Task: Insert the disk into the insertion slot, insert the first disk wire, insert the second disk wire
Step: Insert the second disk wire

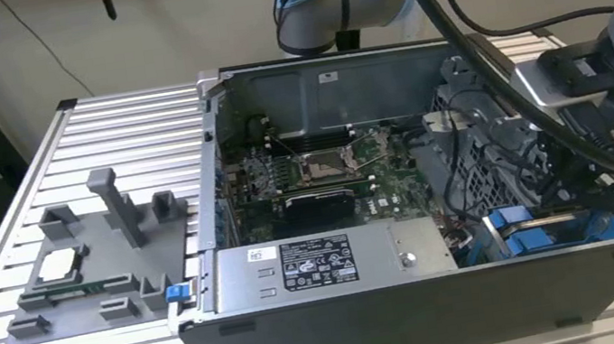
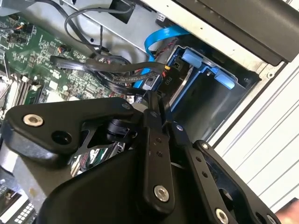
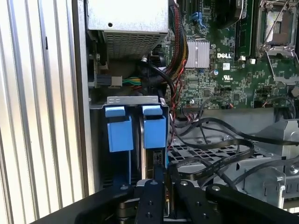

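Observation:
The insertion slot (image 1: 536,236), a grey bay with blue rails (image 3: 120,133), sits in the case's near corner on the exterior view's right. The disk (image 2: 182,88) stands edge-on inside it beside a blue tab (image 3: 154,130). My gripper (image 1: 550,211) reaches down at the disk's end. In both wrist views its fingers (image 3: 159,186) are pressed together. At the gripper (image 2: 152,98) tips sits a small grey wire connector (image 2: 148,84), right by the disk's black socket (image 2: 169,73). A blue flat wire (image 2: 161,39) curves down toward that connector.
Black cables (image 3: 219,154) loop over the perforated metal beside the bay. The motherboard (image 1: 307,172) and silver power supply (image 1: 321,266) lie to the exterior view's left. A grey printed fixture (image 1: 101,257) stands on the slatted table outside the case.

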`<state>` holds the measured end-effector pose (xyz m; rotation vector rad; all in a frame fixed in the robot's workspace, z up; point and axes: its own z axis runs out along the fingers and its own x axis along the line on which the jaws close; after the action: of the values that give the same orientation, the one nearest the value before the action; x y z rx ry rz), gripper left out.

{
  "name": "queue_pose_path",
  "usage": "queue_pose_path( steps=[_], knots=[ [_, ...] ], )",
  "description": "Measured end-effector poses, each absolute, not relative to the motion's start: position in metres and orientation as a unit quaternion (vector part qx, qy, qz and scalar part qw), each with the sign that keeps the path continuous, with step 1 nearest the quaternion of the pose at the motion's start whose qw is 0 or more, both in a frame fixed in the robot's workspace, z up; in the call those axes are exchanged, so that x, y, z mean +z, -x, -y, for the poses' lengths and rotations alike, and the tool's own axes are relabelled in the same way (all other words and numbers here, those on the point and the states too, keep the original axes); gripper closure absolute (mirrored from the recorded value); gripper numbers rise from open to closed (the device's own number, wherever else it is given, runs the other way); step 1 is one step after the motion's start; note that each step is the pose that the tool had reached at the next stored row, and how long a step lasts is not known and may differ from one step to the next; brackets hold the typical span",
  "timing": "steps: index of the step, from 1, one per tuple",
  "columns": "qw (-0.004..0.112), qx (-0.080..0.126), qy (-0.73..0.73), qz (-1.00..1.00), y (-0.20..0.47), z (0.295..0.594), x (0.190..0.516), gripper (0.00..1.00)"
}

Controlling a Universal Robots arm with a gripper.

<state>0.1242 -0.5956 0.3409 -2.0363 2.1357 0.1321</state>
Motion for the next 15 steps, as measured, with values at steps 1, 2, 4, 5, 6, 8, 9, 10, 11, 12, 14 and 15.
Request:
queue_pose_path(
  steps=[1, 2, 4, 5, 6, 8, 9, 10, 11, 12, 14, 15],
  knots=[
    [0.094, 0.045, 0.686, -0.72, -0.1246, 0.5956, 0.3408, 1.0],
    [0.094, 0.044, 0.686, -0.72, -0.1249, 0.5956, 0.3407, 1.0],
    [0.094, 0.044, 0.686, -0.72, -0.125, 0.5956, 0.3404, 1.0],
    [0.094, 0.045, 0.686, -0.72, -0.125, 0.5956, 0.3402, 1.0],
    [0.094, 0.045, 0.686, -0.72, -0.1251, 0.5956, 0.34, 1.0],
    [0.094, 0.045, 0.686, -0.72, -0.1251, 0.5956, 0.3394, 1.0],
    [0.094, 0.044, 0.686, -0.72, -0.1251, 0.5956, 0.3392, 1.0],
    [0.094, 0.044, 0.686, -0.72, -0.1251, 0.5956, 0.3389, 1.0],
    [0.094, 0.044, 0.686, -0.72, -0.1251, 0.5956, 0.3386, 1.0],
    [0.094, 0.044, 0.686, -0.72, -0.1251, 0.5956, 0.3382, 1.0],
    [0.094, 0.045, 0.686, -0.72, -0.1251, 0.5956, 0.3369, 1.0],
    [0.094, 0.045, 0.686, -0.72, -0.1251, 0.5956, 0.3364, 1.0]
  ],
)
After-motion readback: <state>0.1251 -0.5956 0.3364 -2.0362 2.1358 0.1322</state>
